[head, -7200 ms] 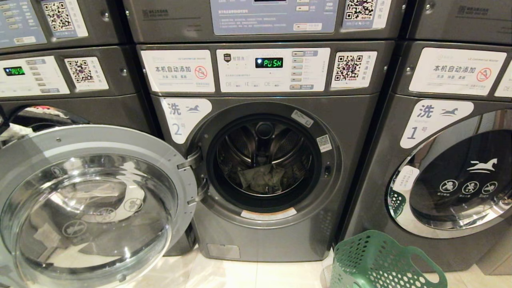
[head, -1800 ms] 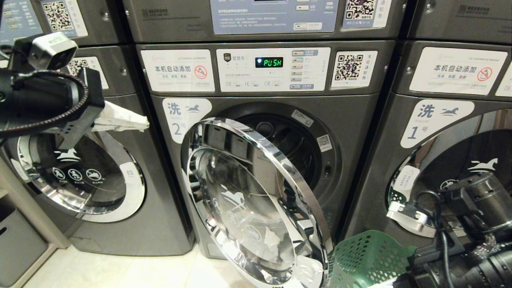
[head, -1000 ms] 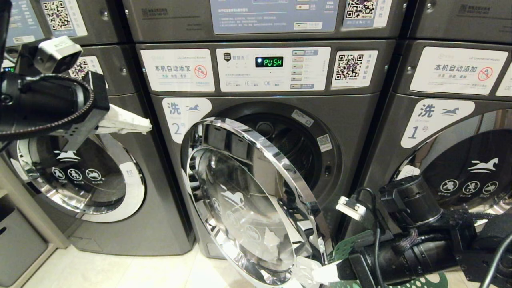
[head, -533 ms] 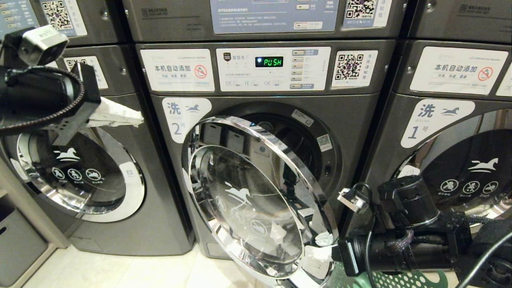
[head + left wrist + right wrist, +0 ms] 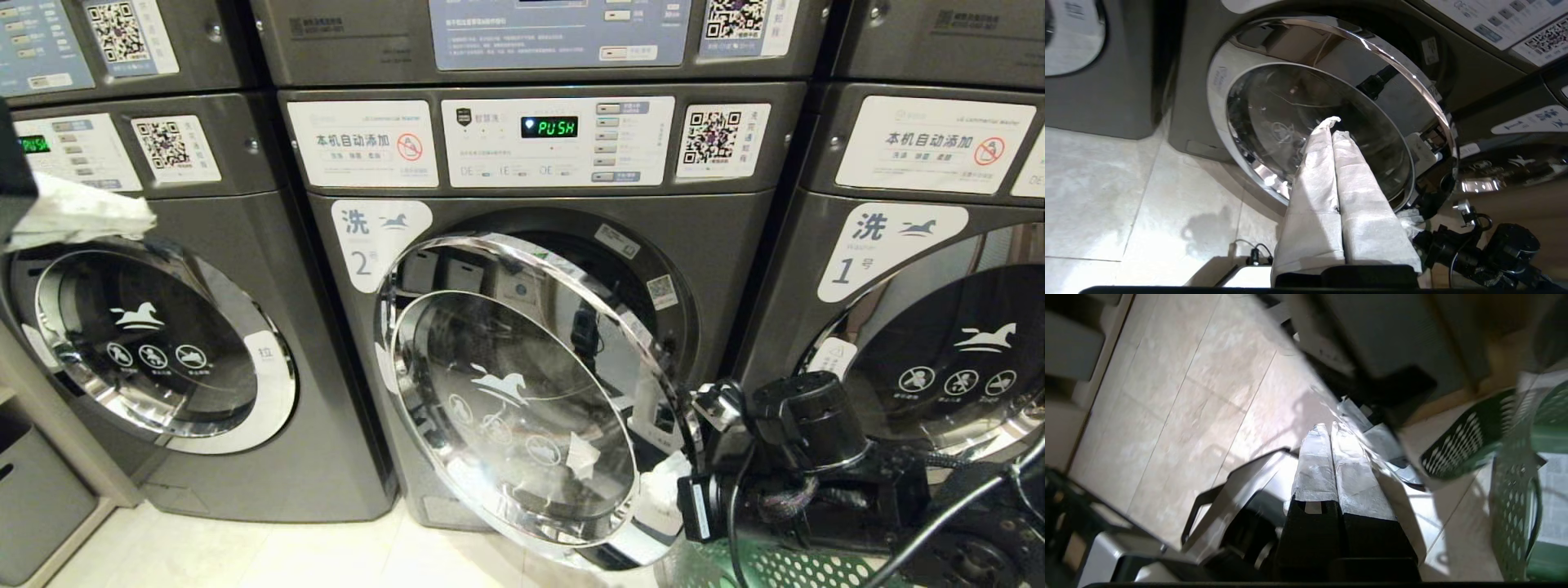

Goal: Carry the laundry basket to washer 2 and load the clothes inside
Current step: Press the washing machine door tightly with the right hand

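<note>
**Washer 2 door part-way shut, both grippers closed and empty**

Door (image 5: 522, 392) of washer 2 (image 5: 367, 245) stands at an angle across the drum opening, hinged on its left side, its chrome rim swung out toward me. I have the right gripper (image 5: 665, 490) low against the door's lower right edge, its white-wrapped fingers (image 5: 1331, 465) pressed flat together with nothing between them. The left gripper (image 5: 82, 216) sits high at the left edge of the head view, in front of the neighbouring washer (image 5: 163, 343); from its wrist camera I see its fingers (image 5: 1331, 171) closed tight and empty too. The green laundry basket (image 5: 784, 567) stands on the floor (image 5: 245, 555) below my right arm, before washer 1 (image 5: 939, 343).
</note>
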Available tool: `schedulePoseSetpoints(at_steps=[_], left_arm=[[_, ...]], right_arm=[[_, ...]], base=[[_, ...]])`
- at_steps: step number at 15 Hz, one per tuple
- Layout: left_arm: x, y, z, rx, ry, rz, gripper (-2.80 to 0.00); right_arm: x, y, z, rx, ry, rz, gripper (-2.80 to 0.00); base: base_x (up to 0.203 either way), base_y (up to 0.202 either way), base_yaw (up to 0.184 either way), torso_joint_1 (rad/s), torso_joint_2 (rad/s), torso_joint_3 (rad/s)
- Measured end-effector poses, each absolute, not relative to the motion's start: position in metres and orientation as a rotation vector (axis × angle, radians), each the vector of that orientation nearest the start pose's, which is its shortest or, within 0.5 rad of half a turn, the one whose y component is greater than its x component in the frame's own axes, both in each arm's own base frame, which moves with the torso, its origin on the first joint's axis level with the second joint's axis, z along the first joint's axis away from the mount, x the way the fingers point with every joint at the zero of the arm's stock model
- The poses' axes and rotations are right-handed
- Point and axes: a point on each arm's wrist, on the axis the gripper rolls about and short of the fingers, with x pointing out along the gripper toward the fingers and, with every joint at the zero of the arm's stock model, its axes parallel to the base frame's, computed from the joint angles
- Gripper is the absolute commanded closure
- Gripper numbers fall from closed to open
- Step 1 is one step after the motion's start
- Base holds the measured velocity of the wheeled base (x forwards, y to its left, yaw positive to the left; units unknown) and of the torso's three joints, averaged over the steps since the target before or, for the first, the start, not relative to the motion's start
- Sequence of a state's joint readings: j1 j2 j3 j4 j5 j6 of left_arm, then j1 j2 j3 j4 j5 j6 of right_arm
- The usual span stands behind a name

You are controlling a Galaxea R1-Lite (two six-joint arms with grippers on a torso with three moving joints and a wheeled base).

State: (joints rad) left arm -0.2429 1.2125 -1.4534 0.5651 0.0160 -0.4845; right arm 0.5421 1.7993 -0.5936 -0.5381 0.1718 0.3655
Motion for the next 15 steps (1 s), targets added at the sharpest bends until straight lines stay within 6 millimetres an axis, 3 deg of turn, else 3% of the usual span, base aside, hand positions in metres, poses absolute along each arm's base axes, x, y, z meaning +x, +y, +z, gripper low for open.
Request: schedulePoseSetpoints(at_steps=[5,9,12,15], left_arm=[[0.079,-0.008,0.351,-0.451,0.261,0.045,0.00],[0.047,0.010,0.331,-0.477,0.188,0.322,0.00],[0.026,0.011,0.295,-0.412,0.219,0.461,0.00],[0.009,0.004,0.259,-0.292,0.255,0.385,0.00]], right_arm=[[0.268,0.162,0.070,0.187,0.624,0.414,0.00],[0.284,0.163,0.054,0.152,0.582,0.261,0.00],[0.297,0.154,0.052,0.154,0.564,0.199,0.00],[0.314,0.140,0.054,0.131,0.536,0.160,0.00]], base=[[0.000,0.000,0.000,0.000,0.00,0.000],[0.000,0.000,0.000,0.000,0.00,0.000],[0.000,0.000,0.000,0.000,0.00,0.000],[0.000,0.000,0.000,0.000,0.00,0.000]])
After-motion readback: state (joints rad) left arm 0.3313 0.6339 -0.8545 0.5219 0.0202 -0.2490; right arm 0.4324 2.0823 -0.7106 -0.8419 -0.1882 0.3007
